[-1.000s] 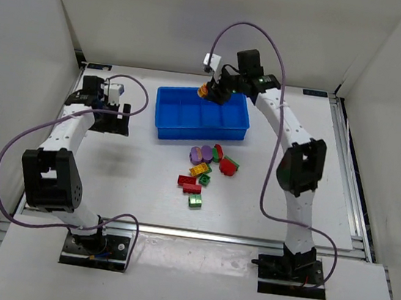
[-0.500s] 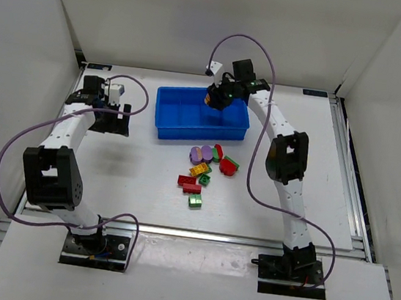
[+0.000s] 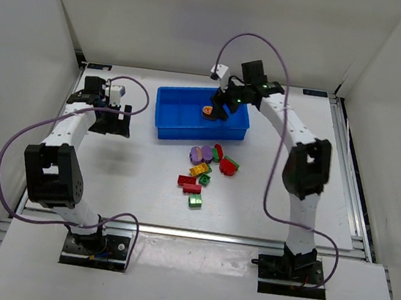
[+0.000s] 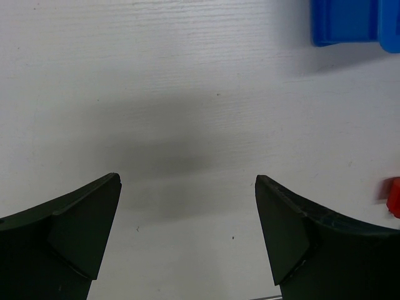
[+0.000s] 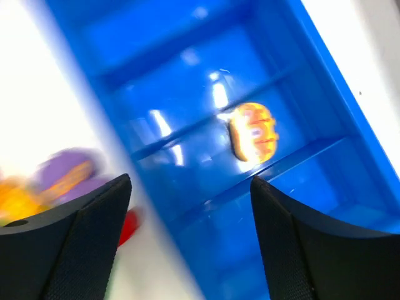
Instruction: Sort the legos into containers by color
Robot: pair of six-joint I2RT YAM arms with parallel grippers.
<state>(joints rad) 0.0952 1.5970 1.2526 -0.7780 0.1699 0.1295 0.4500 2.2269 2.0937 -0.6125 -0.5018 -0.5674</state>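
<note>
Both my jaws are wide open, holding nothing. The orange brick (image 5: 253,131) lies alone in its tray (image 3: 188,132) box.

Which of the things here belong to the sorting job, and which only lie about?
Belong to the job:
- blue tray
- orange lego, lying in one compartment
- loose legos, heaped in front of the tray
- right gripper, open above the tray

Only there:
- purple cables
- table
- left gripper, open over bare table
</note>
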